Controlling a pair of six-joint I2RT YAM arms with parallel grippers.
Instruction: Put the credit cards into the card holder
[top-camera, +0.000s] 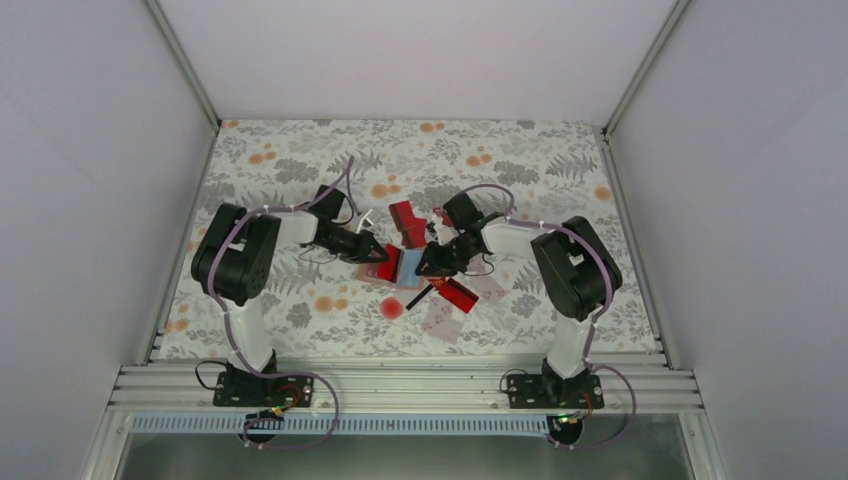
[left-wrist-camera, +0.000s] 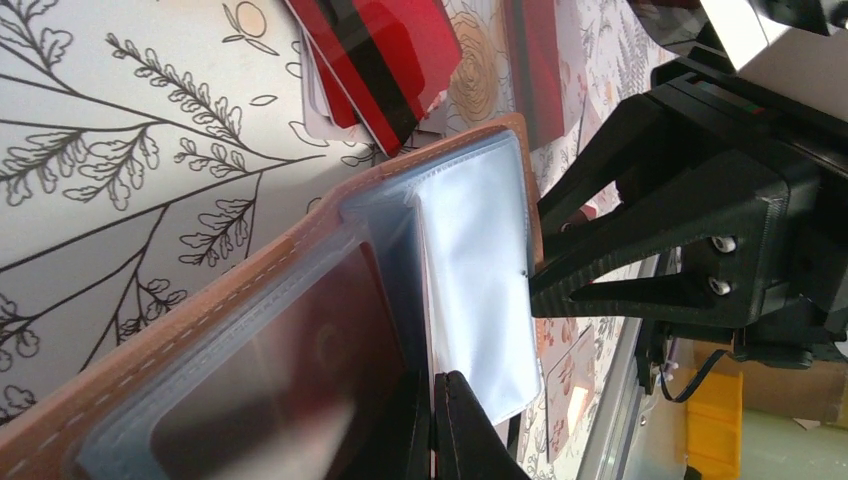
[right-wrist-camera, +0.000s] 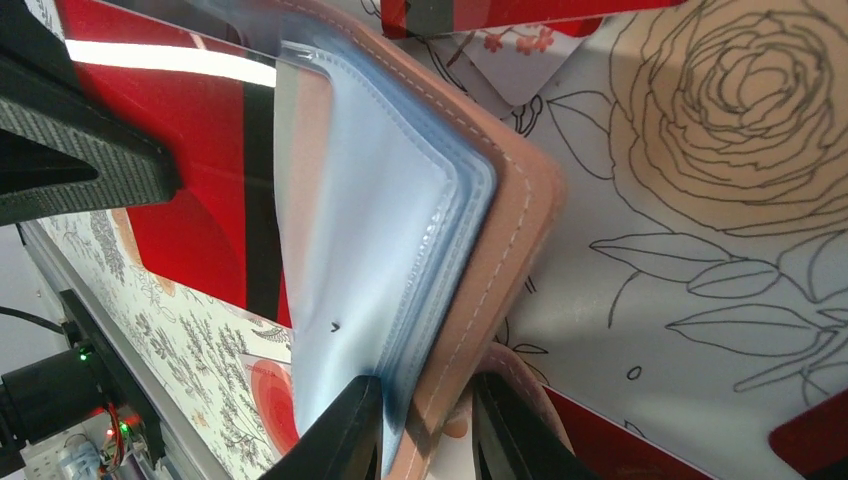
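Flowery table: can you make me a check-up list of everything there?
Surface: floral cloth, flat.
Job's things: card holder open, blue sleeves showing; red credit cards and pale ones loose around it.
Clutter: round red spot on the cloth.
Grippers: left gripper shut on a holder sleeve; right gripper part open around its cover edge.
Cables: cables run along both arms.
Surroundings: plain walls, metal rail at the near edge.

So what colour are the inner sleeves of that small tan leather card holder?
The card holder has light blue sleeves, clearest in the right wrist view.
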